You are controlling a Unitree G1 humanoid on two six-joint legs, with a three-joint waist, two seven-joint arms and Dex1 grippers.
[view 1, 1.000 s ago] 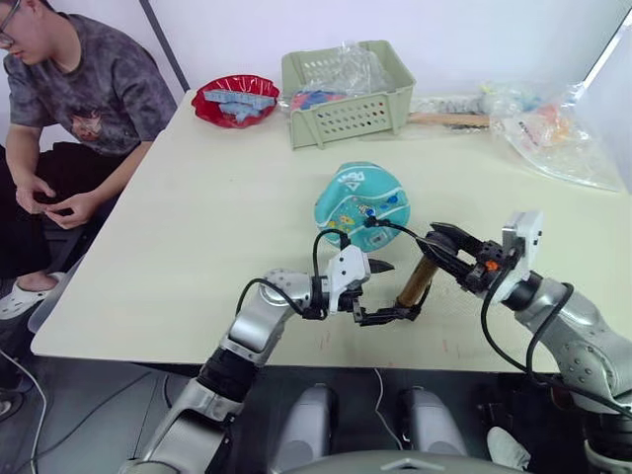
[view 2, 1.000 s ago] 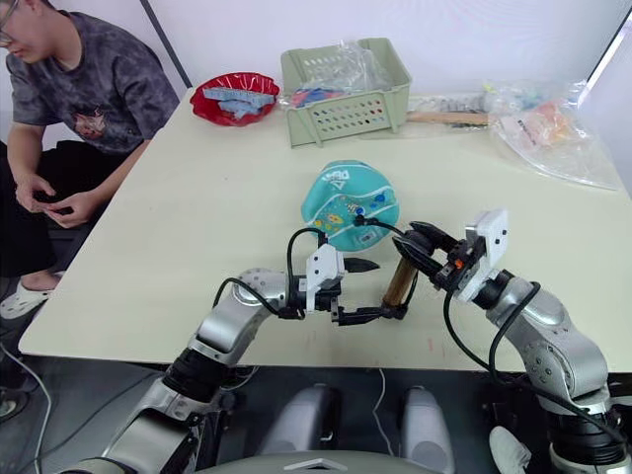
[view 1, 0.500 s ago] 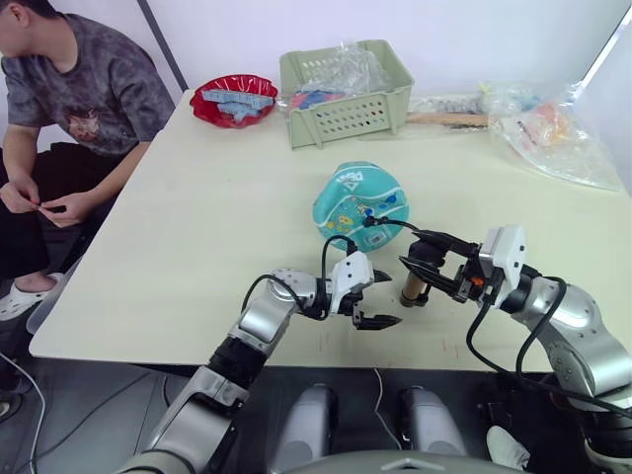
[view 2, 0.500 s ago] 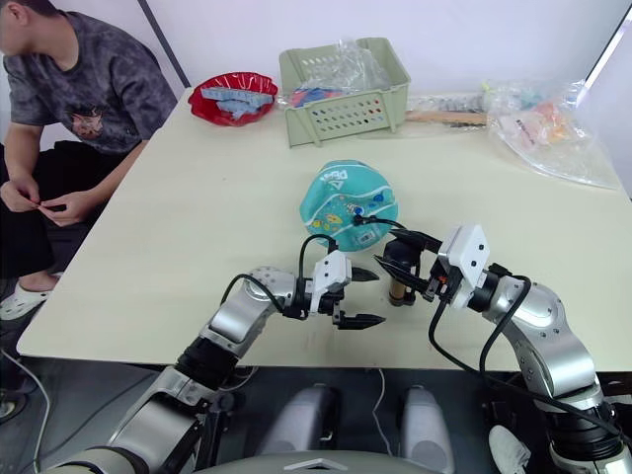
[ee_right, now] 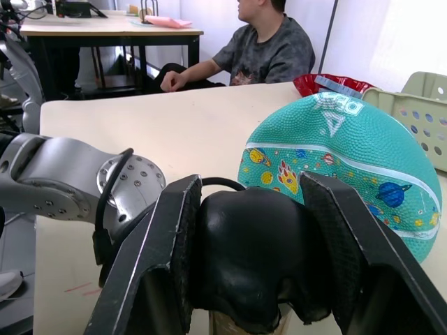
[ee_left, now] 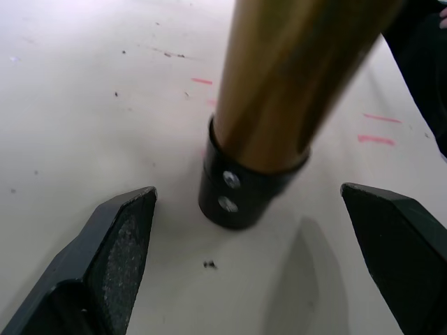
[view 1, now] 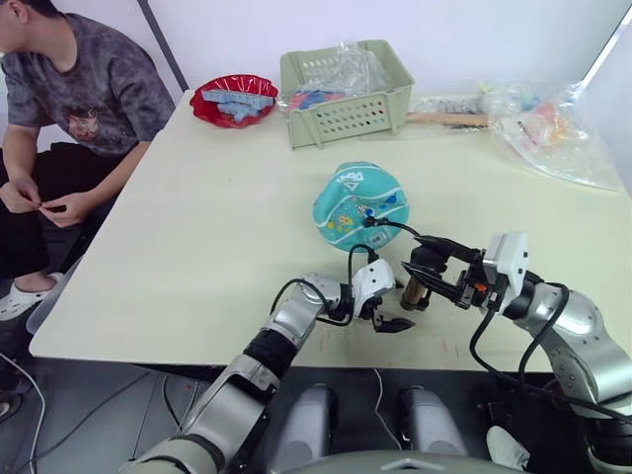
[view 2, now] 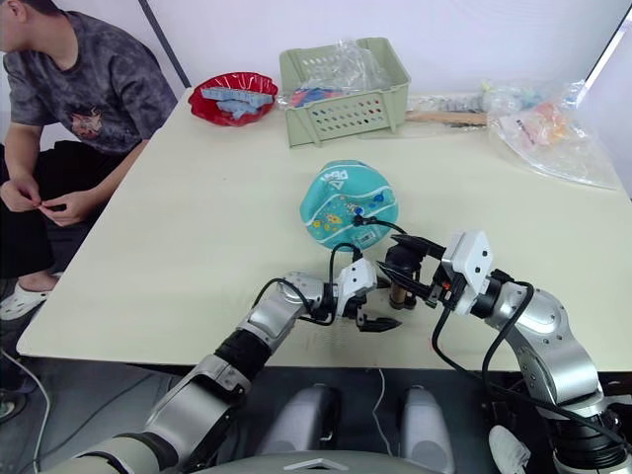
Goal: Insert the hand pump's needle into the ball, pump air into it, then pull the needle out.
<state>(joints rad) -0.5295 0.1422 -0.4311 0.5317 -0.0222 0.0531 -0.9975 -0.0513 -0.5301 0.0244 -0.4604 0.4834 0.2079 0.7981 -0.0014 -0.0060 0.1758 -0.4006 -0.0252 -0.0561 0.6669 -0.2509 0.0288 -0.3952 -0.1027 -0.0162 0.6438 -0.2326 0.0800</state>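
Observation:
The teal ball (view 1: 360, 204) lies mid-table. Just in front of it the brass hand pump (view 1: 414, 288) stands upright on its black end cap (ee_left: 237, 195). My right gripper (view 1: 423, 262) is shut on the pump's black handle (ee_right: 251, 255) from the right. My left gripper (view 1: 397, 306) is open, its fingers (ee_left: 115, 244) standing either side of the pump's base without touching it. The thin black hose (view 1: 390, 225) arcs from the pump to a small black fitting on the ball's near side. The needle pin itself is hidden there.
A green basket (view 1: 346, 91), a red bowl (view 1: 235, 100) and plastic bags (view 1: 553, 133) sit along the far edge of the cream table (view 1: 197, 227). A person (view 1: 74, 94) sits at the table's left side. The pump stands close to the near edge.
A second ago the pump leaned with my left gripper at its base. It now stands upright, and my open left gripper has moved right to straddle the base.

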